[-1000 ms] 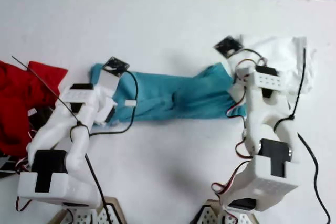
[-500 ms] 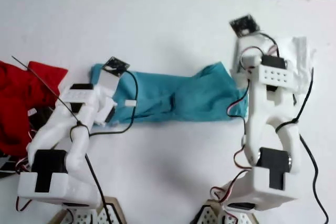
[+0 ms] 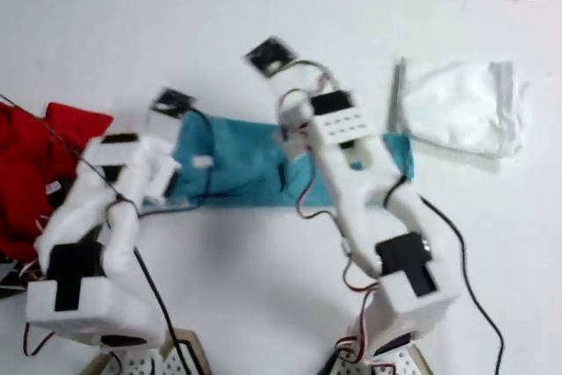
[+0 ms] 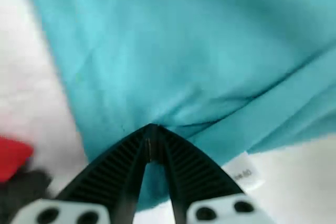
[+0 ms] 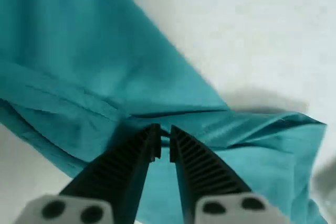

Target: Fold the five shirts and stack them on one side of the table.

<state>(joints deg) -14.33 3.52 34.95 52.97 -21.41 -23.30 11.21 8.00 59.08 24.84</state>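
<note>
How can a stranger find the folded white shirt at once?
Look to the right side of the white table. There, past the end of the long teal cloth shirt, lies the folded white cloth shirt. It alone is white and folded.

— Any writing to call out right now?
— One white tag at the hem of the teal shirt, seen from the left wrist. It carries faint grey print, too blurred to read.
— Numbers, signs?
— Nothing legible.
</note>
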